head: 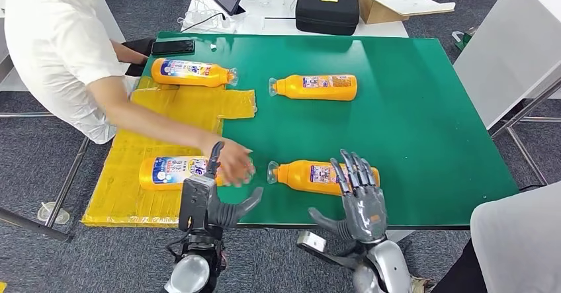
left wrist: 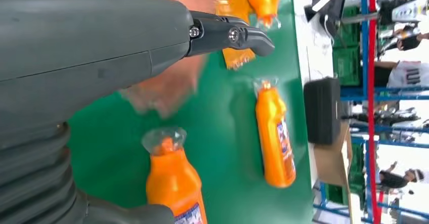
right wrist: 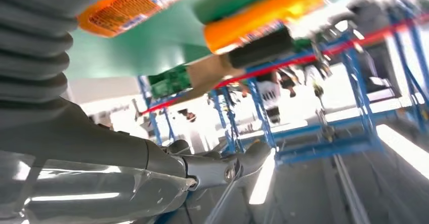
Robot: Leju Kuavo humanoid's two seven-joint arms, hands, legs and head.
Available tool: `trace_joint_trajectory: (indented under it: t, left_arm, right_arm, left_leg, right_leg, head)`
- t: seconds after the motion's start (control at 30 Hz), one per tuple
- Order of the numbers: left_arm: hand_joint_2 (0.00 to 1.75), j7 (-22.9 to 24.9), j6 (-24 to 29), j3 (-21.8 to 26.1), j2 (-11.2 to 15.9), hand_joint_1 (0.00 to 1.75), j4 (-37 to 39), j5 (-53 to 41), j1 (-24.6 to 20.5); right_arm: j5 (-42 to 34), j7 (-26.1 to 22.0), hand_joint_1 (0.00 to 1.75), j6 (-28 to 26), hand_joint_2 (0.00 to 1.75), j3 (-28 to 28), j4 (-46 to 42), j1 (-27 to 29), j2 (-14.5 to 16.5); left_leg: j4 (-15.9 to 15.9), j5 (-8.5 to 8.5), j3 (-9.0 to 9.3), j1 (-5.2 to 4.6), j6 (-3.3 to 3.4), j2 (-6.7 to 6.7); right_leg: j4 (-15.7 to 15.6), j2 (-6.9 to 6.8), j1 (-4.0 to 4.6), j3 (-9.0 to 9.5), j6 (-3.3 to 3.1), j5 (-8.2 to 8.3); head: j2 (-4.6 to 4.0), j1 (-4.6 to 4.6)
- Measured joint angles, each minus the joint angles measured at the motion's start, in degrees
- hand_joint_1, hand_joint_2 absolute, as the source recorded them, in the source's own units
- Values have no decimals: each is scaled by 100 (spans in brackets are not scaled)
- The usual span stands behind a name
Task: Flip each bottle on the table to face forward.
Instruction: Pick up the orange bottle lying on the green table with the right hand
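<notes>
Head view, risk entry: left robot hand (head: pixel 210 197) released, right robot hand (head: pixel 357 197) released over near-edge bottle (head: pixel 311 176); person's hand (head: pixel 233 163) on near-left bottle (head: pixel 173 171) — likely collision; two far-edge bottles (head: pixel 316 86) unturned.

No words clear enough to read. Far-left bottle (head: pixel 192 72) and near-left bottle (head: pixel 173 171) showed blue-and-white labels, big letters too blurry. Far-right bottle (head: pixel 316 86) and near-right bottle (head: pixel 317 176) showed small print, too tiny to read.
</notes>
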Motion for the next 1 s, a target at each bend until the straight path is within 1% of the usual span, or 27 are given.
trace_joint_trajectory:
  t: [0.07,0.2,0.33,0.43,0.5,0.63,0.83,1.0]
  left_arm:
    - [175,7,-26,-13,-31,0,58,-2,-40]
    - [175,15,-52,-18,-57,0,149,7,-101]
    - [175,31,-107,-20,-63,0,197,55,-118]
    - [175,-24,63,-22,-70,0,204,-62,-133]
    - [175,-81,224,-18,-80,0,206,-163,-148]
    - [175,-121,354,1,-84,0,206,-260,-162]
    - [175,-108,341,7,-84,0,205,-270,-160]
    - [175,-87,331,9,-84,0,205,-322,-154]
  right_arm:
    - [166,215,0,0,175,-24,187,-124,-5]
    - [220,322,0,-2,0,-71,425,-271,-14]
    - [89,595,0,-2,175,-26,719,-409,-77]
    - [-385,838,0,-2,175,164,1117,-621,-220]
    - [-522,975,0,-2,175,293,1329,-753,-331]
    - [-374,1136,0,-2,175,413,1554,-877,-496]
    - [-193,1295,0,-4,175,497,1717,-927,-625]
    - [-316,1538,0,-4,175,582,1918,-1066,-737]
  left_leg:
    - [0,0,0,0,0,-1]
    - [0,-1,-1,0,-1,0]
    - [0,-2,-4,1,-1,0]
    - [0,-1,-4,0,0,0]
    - [0,1,-4,-1,2,-1]
    - [1,2,-4,-1,3,-2]
    - [1,1,-5,0,3,-2]
    - [0,2,-5,0,3,-1]
  right_leg:
    - [0,0,0,0,0,0]
    - [1,0,1,-2,0,-1]
    - [1,0,1,-3,0,-2]
    - [0,0,0,-3,0,-1]
    - [0,0,-1,-2,1,0]
    - [0,-1,-1,-1,3,1]
    - [1,-1,0,-2,3,1]
    - [1,0,0,-2,3,1]
  head:
    - [0,-1]
    - [0,-2]
    - [1,-2]
    - [0,-1]
    - [0,-1]
    - [0,-1]
    - [1,-2]
    - [0,-1]
